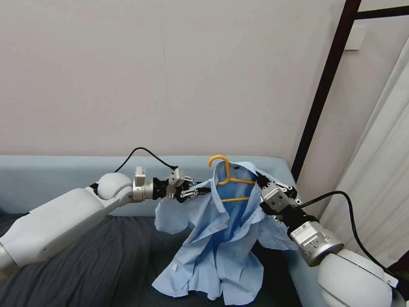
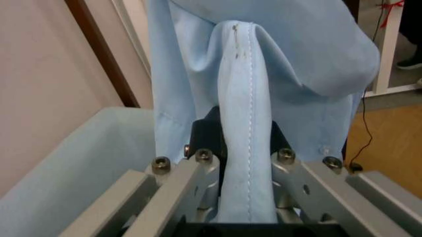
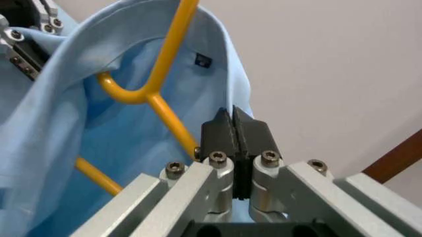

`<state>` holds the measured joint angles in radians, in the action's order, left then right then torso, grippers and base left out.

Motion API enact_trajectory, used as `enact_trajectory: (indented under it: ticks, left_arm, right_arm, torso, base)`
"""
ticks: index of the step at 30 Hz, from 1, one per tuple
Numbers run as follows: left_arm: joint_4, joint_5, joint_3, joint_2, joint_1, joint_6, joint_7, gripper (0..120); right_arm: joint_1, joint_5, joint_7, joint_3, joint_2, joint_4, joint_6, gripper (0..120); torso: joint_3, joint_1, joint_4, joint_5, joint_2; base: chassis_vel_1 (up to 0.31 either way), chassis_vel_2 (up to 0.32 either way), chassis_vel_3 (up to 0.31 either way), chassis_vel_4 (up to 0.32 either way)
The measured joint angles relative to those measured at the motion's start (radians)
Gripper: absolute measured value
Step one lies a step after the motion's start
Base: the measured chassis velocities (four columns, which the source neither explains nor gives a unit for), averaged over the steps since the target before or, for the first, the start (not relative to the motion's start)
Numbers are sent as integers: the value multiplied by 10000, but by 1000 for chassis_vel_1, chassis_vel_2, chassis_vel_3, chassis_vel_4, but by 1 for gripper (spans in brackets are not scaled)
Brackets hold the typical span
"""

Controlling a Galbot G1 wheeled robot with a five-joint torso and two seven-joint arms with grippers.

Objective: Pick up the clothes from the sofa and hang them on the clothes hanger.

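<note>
- Left gripper (image 1: 190, 190): clamped tight on a fold of the light blue fabric shirt (image 1: 217, 256), which drapes below and between the 2 grippers.
- Right gripper (image 1: 261, 183): fingers pressed together on the shirt's collar edge, touching the yellow hook-topped hanger (image 1: 225, 176).

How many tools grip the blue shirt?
2: the left tool pinches a fold of the blue shirt; the right tool clamps its collar edge beside the yellow hanger.

No legible text, small dark tag (image 3: 203, 60) inside the blue shirt (image 3: 46, 128) — marking too tiny to read
</note>
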<state>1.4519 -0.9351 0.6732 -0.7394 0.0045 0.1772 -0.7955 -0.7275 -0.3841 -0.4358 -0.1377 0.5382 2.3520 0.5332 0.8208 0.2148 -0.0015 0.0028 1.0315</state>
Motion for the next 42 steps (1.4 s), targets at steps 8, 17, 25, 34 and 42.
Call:
enact_trajectory:
  ticks: [8,17,25,34,42]
  left_arm:
    - [-135,-144,88,-54,-134,-19,5,7]
    - [-224,-307,91,-167,-139,-25,17,7]
    - [-245,-644,-162,-60,-72,-23,-21,7]
    - [-312,-932,-412,64,46,67,-213,7]
    - [-640,-1082,-644,147,123,244,-584,7]
  right_arm:
    - [-186,-629,51,19,33,159,85,0]
    - [-238,-787,180,19,145,281,-84,0]
    - [-593,-1043,367,81,255,335,-336,12]
    - [-808,-1644,376,275,393,549,-1176,45]
    - [-1225,-2646,369,817,118,1163,-2163,77]
  torso:
    - [0,-1,1,-1,1]
    - [0,0,0,-2,1]
    - [0,0,0,-2,0]
    - [0,0,1,-2,0]
    - [-1,-1,-1,-2,0]
  base:
    - [0,0,0,0]
    - [0,0,0,0]
    - [0,0,0,0]
    - [0,0,0,0]
    - [0,0,0,0]
